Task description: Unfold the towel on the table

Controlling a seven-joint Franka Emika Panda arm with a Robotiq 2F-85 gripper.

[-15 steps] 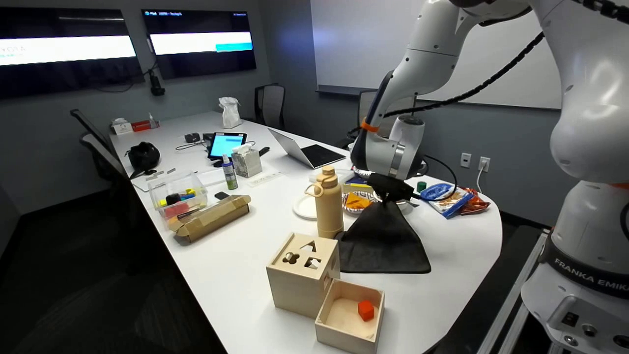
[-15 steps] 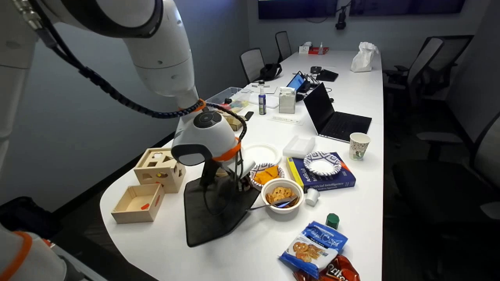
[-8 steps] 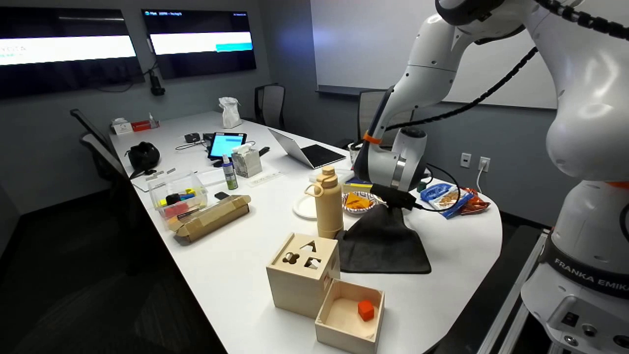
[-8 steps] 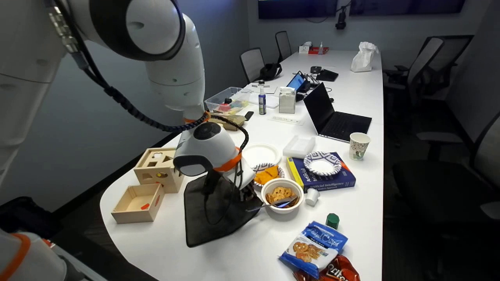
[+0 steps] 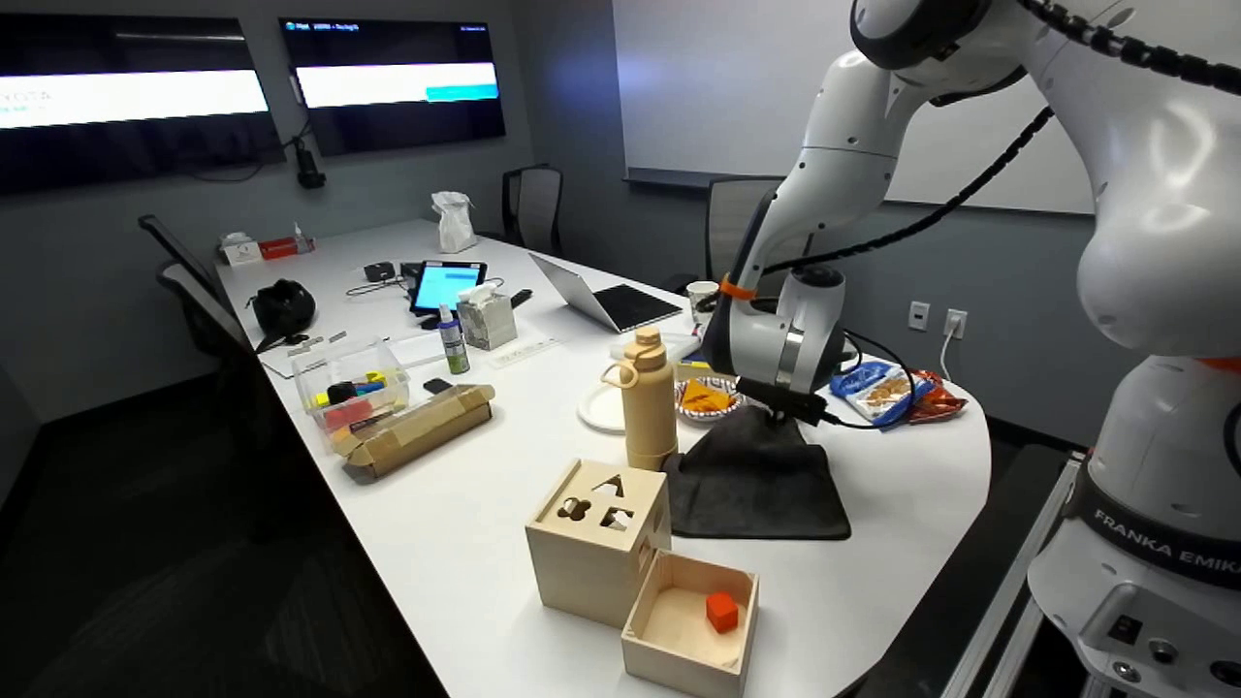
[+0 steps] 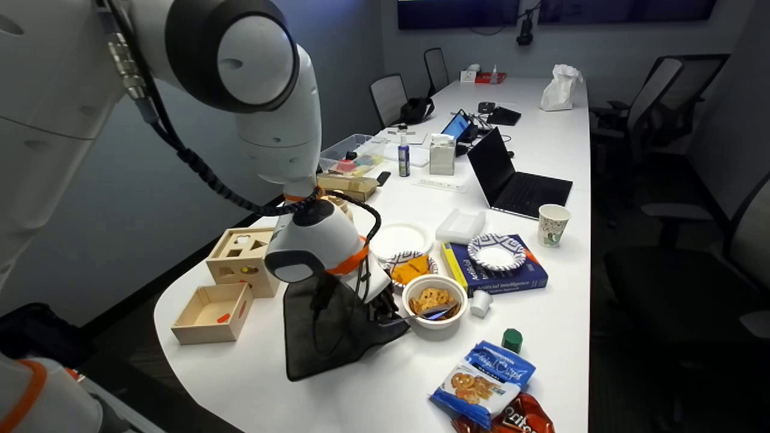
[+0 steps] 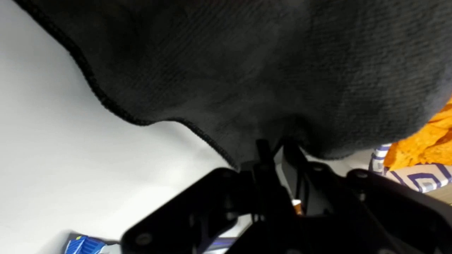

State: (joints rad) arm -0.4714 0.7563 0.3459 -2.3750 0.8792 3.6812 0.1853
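The towel is a dark grey cloth with a black stitched edge. It lies partly spread on the white table (image 5: 465, 543) in both exterior views (image 5: 751, 485) (image 6: 325, 337), its near part flat and its far part raised and bunched toward the gripper. In the wrist view the towel (image 7: 229, 77) fills the upper part and narrows to the fingertips. My gripper (image 7: 277, 146) is nearly closed there, pinching the towel's far edge, with a narrow gap between the fingers. In an exterior view the gripper (image 5: 779, 415) is low, at the towel's raised end. The pinched cloth is partly hidden by the fingers.
A tan bottle (image 5: 650, 407), a wooden shape box (image 5: 601, 543) and a wooden tray (image 5: 688, 620) stand beside the towel. A bowl of orange chips (image 6: 412, 269) and a white cookie bowl (image 6: 434, 300) with a utensil stand close to the gripper. Snack bags (image 6: 484, 382) lie farther along.
My gripper has moved down and toward the cookie bowl with the towel's edge. The towel's raised part is lower and less steep. Its near edge has stayed in place.
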